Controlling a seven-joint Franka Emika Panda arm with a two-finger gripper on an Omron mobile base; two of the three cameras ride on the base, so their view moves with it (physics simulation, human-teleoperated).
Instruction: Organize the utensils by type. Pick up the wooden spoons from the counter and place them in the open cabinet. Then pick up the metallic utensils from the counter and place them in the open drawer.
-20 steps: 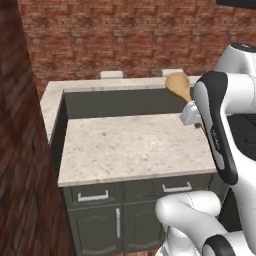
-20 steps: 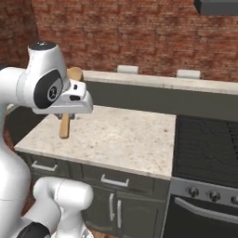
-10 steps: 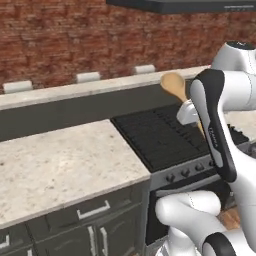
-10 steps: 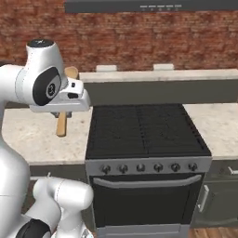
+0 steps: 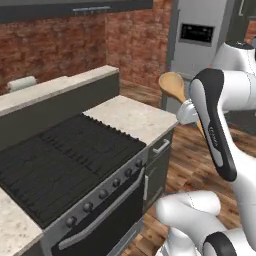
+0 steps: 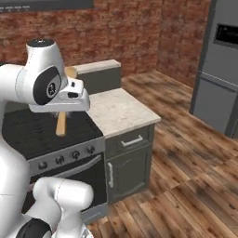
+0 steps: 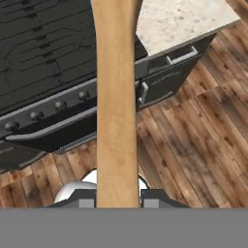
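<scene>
My gripper (image 7: 116, 198) is shut on the long handle of a light-brown wooden spoon (image 7: 116, 97). In the left base view the spoon's round bowl (image 5: 172, 85) sticks up beside my forearm, and the hand (image 5: 186, 113) is partly hidden behind it. From the right base camera the handle (image 6: 61, 124) hangs below the hand (image 6: 69, 98), over the stove. A short stretch of beige speckled counter (image 5: 135, 117) (image 6: 118, 109) (image 7: 179, 19) lies beyond the stove. The cabinet and the drawer are in view; the metallic utensils are out of view.
A black stove with an oven front (image 5: 60, 155) (image 6: 37, 128) (image 7: 43, 53) stands under the hand. A tall grey fridge (image 5: 200, 40) (image 6: 218, 69) rises at the far right. Wood floor (image 6: 176, 158) spreads past the counter's end, and a raised beige ledge (image 5: 55, 85) runs behind.
The whole picture has shifted: the base has travelled along the counter to the stove, and the counter's end and fridge have come into sight. The spoon stays gripped the same way.
</scene>
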